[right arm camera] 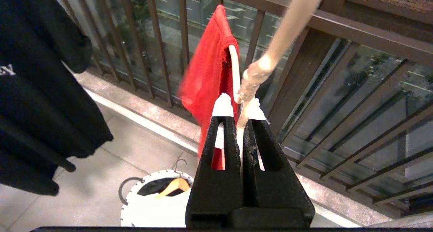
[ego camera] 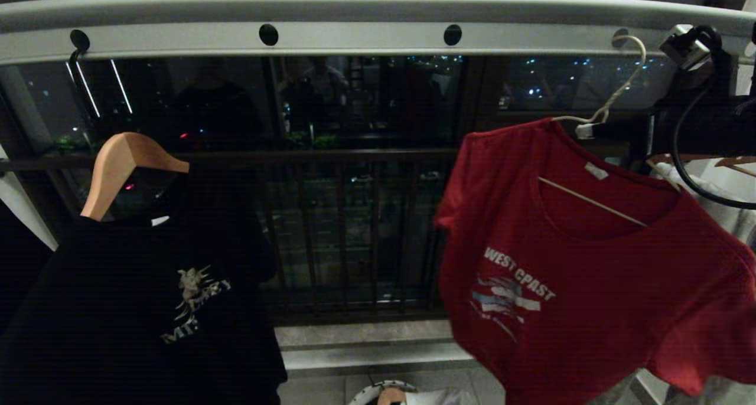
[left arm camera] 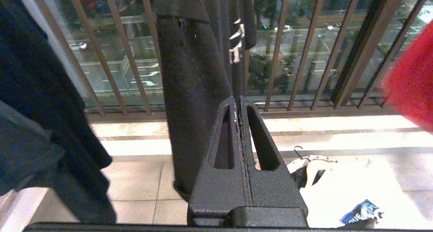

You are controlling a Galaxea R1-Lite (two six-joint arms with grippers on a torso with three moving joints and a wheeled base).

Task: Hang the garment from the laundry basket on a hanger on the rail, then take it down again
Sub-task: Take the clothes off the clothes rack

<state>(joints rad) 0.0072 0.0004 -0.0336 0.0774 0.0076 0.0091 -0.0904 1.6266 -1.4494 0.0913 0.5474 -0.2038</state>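
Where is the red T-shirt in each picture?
Head view: red T-shirt with white lettering hangs right of centre on a white wire hanger.
Left wrist view: red blur at the right edge.
Right wrist view: upper centre, beyond the jaws.
Shared landmark: dark brown window railing bars.

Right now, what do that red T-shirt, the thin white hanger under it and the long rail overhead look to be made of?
The red T-shirt looks like soft matte knit fabric: it drapes and folds. The thin white hanger seems coated wire, given its slim bent hook and twisted neck. The rail looks like painted or brushed metal: smooth, light grey, faint sheen, punched round holes.
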